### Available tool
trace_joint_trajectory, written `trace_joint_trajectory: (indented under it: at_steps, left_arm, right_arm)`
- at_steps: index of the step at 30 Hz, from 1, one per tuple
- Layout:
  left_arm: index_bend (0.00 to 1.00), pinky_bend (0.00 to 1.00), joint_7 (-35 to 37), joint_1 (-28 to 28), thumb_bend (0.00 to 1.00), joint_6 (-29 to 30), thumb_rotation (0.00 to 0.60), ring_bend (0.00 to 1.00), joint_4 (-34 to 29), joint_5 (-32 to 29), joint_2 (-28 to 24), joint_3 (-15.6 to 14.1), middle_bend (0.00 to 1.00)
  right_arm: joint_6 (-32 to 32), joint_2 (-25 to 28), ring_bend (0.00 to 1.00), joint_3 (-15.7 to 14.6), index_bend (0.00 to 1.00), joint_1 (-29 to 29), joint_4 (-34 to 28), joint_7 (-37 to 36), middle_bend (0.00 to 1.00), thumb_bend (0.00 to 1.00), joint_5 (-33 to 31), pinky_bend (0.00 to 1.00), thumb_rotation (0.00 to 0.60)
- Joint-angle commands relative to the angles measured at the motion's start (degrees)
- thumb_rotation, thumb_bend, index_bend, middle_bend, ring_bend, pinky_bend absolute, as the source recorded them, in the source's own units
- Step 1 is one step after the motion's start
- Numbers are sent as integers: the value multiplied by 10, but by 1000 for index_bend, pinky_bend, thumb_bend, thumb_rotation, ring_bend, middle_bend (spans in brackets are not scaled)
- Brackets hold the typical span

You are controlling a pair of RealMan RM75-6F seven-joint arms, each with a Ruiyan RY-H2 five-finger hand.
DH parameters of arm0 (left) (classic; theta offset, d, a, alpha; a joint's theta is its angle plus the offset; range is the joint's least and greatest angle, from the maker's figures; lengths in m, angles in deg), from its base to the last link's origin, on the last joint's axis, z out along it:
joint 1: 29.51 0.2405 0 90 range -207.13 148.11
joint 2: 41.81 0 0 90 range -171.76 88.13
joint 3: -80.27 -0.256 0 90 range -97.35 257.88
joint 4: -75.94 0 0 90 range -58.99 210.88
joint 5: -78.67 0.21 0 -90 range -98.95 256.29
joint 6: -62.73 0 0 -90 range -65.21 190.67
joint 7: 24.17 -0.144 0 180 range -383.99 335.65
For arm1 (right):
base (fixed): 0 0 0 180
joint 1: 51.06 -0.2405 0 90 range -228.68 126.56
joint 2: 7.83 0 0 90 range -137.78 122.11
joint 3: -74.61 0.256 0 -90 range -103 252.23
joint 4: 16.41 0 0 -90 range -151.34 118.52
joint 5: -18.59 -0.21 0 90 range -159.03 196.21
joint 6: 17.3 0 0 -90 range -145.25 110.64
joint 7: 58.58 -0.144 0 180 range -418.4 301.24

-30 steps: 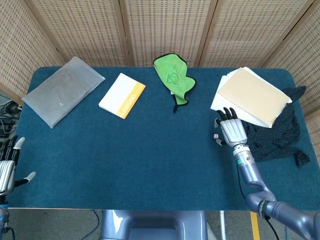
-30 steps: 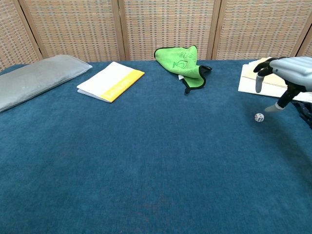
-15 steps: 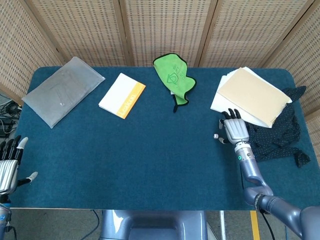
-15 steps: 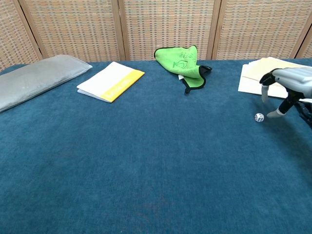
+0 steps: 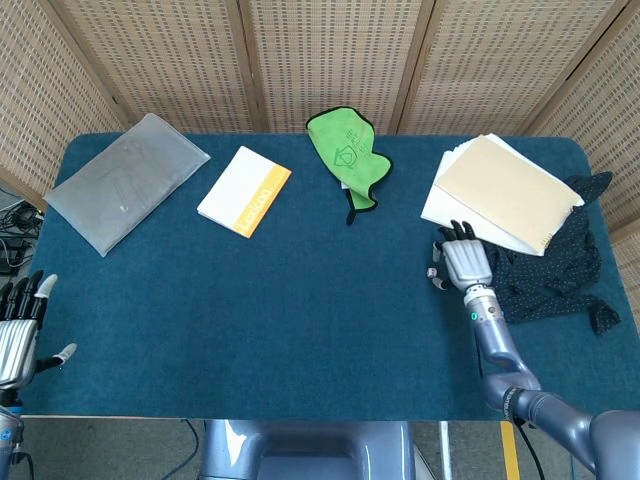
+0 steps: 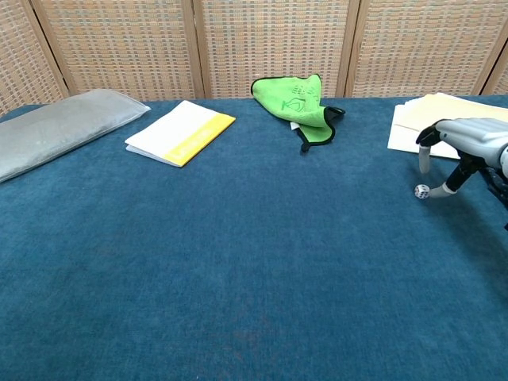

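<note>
The right hand (image 6: 464, 147) hovers palm-down near the table's right edge, fingers apart, empty; its thumb has dropped closer beside the die (image 6: 421, 191).

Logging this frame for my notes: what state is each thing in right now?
Right hand: fingers apart, poised over the die, holding nothing.
Left hand: open, off the table edge.
Die: lying on the table.
Green cloth: crumpled.
Booklet: closed, flat.
Dark cloth: bunched.
</note>
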Motion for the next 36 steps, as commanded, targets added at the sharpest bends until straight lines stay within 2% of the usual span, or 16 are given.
trace_joint_trajectory:
  at_steps: [1, 15, 36]
  left_arm:
    - [0, 0, 0, 0, 0, 0, 600, 0, 0, 0, 0, 0, 0]
    - [0, 0, -1, -2, 0, -1, 600, 0, 0, 0, 0, -2, 0]
    - [0, 0, 1, -5, 0, -8, 600, 0, 4, -7, 2, -1, 0]
  right_arm:
    - [-3, -2, 0, -2, 534, -1, 3, 3, 241, 379, -2, 63, 600]
    - [-19, -15, 0, -6, 544, -10, 29, -4, 242, 395, -12, 63, 600]
    - [-38, -34, 0, -13, 567, -23, 60, -17, 259, 499, -12, 38, 600]
